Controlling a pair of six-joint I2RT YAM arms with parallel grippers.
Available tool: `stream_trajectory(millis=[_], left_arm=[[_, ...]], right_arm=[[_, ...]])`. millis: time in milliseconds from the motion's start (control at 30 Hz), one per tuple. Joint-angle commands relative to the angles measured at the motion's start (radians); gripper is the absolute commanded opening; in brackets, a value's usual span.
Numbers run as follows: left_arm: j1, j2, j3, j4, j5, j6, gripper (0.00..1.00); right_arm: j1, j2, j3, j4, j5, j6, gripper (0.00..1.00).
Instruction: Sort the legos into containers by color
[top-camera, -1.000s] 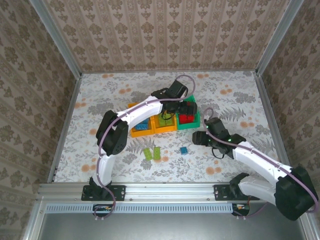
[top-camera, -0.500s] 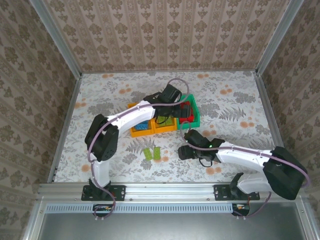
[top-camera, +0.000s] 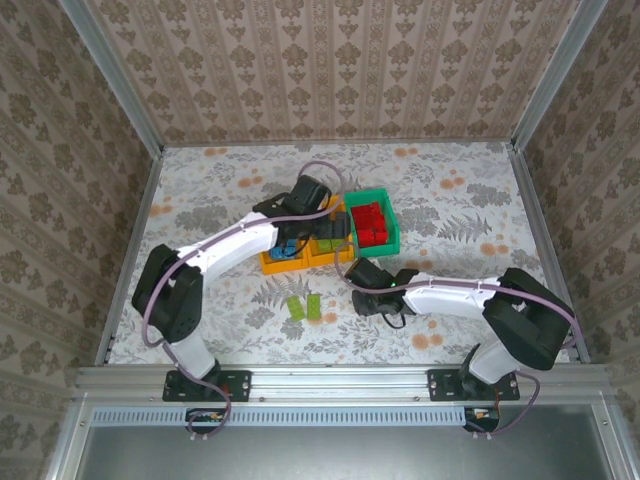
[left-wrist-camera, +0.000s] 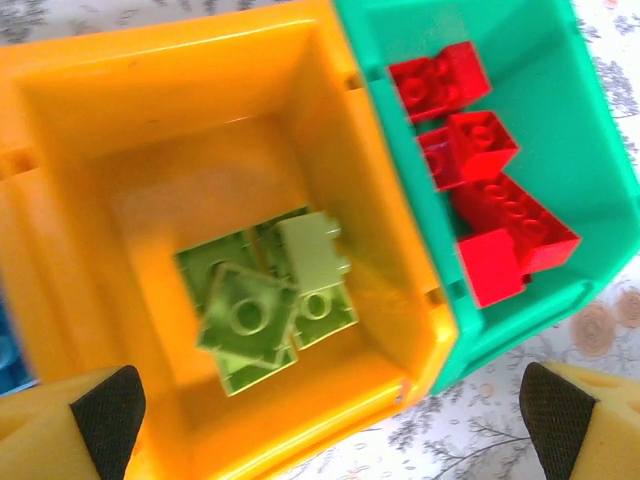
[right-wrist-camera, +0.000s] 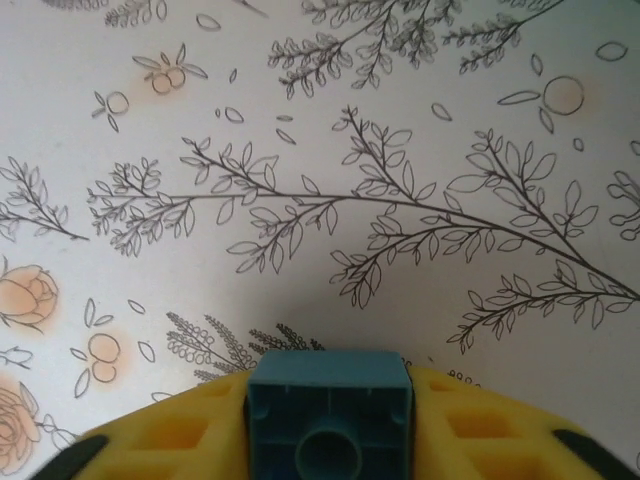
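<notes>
Right claw (right-wrist-camera: 330, 445) pinching blue brick (right-wrist-camera: 330, 400), hollow underside showing; left claw (left-wrist-camera: 328, 412) spread above lime bricks (left-wrist-camera: 262, 308).

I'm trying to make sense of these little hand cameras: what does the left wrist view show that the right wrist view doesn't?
Left wrist view: an orange bin holding lime green bricks, beside a green bin holding red bricks, with the left gripper wide open above them. Right wrist view: the right gripper pinching a blue brick. Both: yellow fingers and the flowered tablecloth.
</notes>
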Motion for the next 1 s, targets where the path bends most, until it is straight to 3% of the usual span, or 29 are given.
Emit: stream_trajectory(millis=[0, 200, 433, 700, 967], left_arm=[[0.037, -0.105, -0.064, 0.008, -0.06, -0.027, 1.0], [0.08, -0.286, -0.221, 0.036, -0.141, -0.041, 1.0], [0.149, -0.488, -0.37, -0.058, -0.251, -0.029, 1.0], [0.28, -0.669, -0.561, -0.061, -0.18, -0.059, 1.0], [0.345, -0.666, -0.6, -0.079, -0.107, -0.043, 1.0]], right_arm=[[0.007, -0.029, 0.032, -0.057, 0.043, -0.006, 0.31], [-0.007, -0.083, 0.136, -0.011, -0.004, -0.053, 0.3], [-0.055, 0.092, 0.407, 0.073, -0.226, -0.064, 0.29], [-0.121, 0.384, 0.724, 0.115, -0.412, 0.025, 0.29], [-0.135, 0.574, 0.957, 0.05, -0.431, 0.054, 0.35]])
